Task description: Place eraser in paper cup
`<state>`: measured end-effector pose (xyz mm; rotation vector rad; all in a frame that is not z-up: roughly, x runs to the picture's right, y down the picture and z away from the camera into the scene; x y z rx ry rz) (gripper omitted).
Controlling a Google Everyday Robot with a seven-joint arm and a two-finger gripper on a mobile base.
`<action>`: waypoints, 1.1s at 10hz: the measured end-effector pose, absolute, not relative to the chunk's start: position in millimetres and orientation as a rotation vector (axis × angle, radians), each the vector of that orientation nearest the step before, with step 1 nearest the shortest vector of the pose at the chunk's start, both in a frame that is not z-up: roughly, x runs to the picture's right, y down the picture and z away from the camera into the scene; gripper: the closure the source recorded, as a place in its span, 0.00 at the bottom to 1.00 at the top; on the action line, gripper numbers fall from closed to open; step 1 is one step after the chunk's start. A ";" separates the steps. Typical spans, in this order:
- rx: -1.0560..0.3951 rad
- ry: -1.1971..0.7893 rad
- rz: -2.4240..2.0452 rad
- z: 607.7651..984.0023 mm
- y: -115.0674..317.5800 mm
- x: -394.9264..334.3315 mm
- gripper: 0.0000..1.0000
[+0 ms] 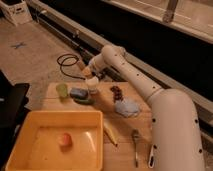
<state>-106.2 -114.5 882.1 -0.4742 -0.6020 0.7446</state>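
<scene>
You are looking at a robot test area, not a home. The wooden table (127, 127) stands on bare concrete floor (35, 55). Behind the table runs a metal rail (150, 70); the closed gripper (86, 70) hangs above the table's far edge.

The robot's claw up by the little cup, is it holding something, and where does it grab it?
The gripper hangs shut just above the small whitish paper cup, near the wooden table's far edge. Something small and tan shows at its tip, but what it is and where it's gripped cannot be told.
</scene>
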 end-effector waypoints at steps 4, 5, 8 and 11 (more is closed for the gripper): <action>-0.482 -0.651 0.759 894.5 -110.5 -113.2 1.00; -0.485 -0.657 0.763 897.3 -108.4 -114.3 1.00; -0.494 -0.678 0.783 909.0 -99.9 -116.0 1.00; -0.498 -0.690 0.806 918.8 -94.5 -113.3 1.00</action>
